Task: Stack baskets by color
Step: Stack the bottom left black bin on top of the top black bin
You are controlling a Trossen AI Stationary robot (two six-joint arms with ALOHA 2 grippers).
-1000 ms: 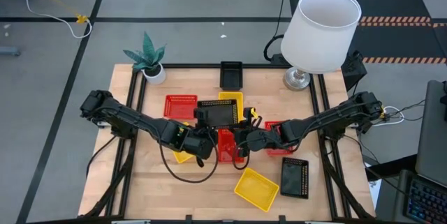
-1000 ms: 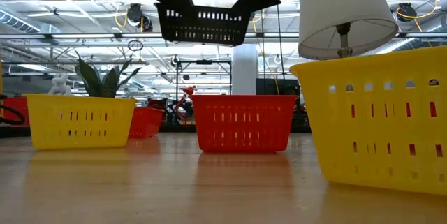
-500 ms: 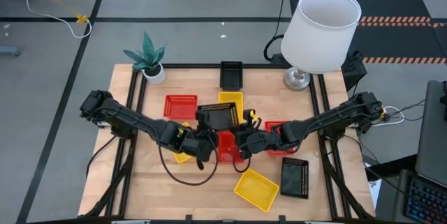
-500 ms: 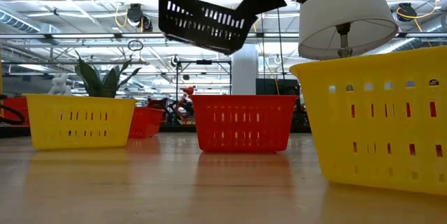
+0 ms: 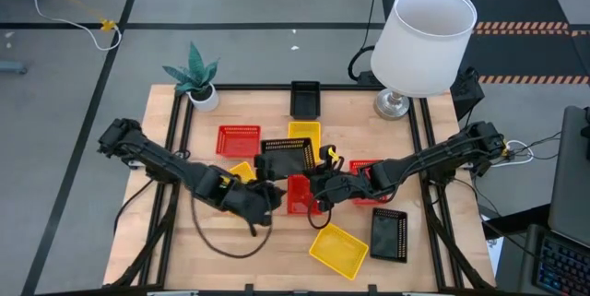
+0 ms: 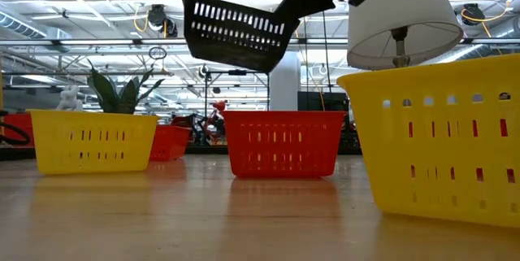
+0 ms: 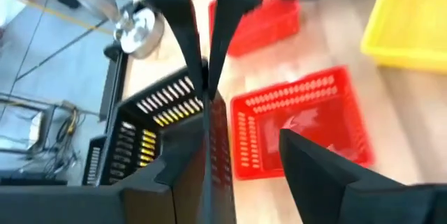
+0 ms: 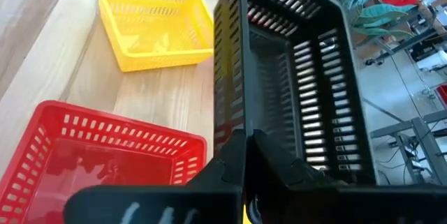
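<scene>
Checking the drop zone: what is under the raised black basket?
The black basket, shut in the right gripper, hangs tilted over a red basket and partly covers a yellow basket. The table directly beneath is hidden.

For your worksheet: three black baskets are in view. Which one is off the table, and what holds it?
The black basket at the table's middle, tilted in the air and held by the right hand. The other two black baskets rest on the table: one at the far edge, one near the right front corner.

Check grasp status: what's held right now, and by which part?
Right tool is shut on the black basket, pinching one end wall's rim; it hangs tilted in the air. Left tool is open, holding nothing.
</scene>
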